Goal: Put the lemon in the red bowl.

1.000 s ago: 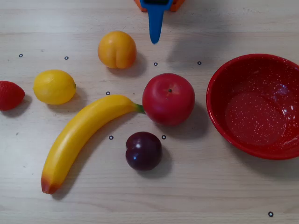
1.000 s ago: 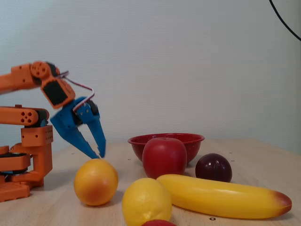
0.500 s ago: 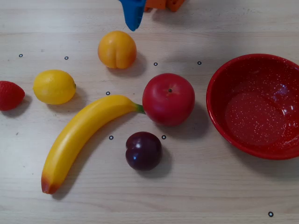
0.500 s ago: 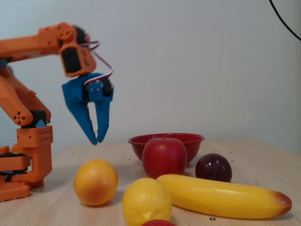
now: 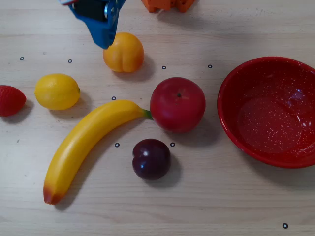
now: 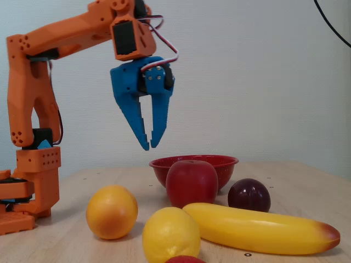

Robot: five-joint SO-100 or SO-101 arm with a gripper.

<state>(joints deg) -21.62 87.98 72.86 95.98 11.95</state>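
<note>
Blue plastic tool [image 6: 149,146] hangs up in the air with its two fingers nearly together, just a thin slit between the tips, and nothing in it or touching it. In the fixed view the orange arm [image 6: 55,38] rises from its base at the left, bends over at the top and points the tool straight down, well above the fruit. From overhead the tool [image 5: 103,43] sits at the top edge, just up-left of the peach [image 5: 123,52]. The lemon [image 5: 57,91] is lying on the wooden tabletop [image 5: 206,206] on the left, between the strawberry [image 5: 11,100] and the banana [image 5: 86,145], well apart from the tool. The red bowl [image 5: 236,132] is way over on the right, empty, with the apple [image 5: 177,104] beside it.
</note>
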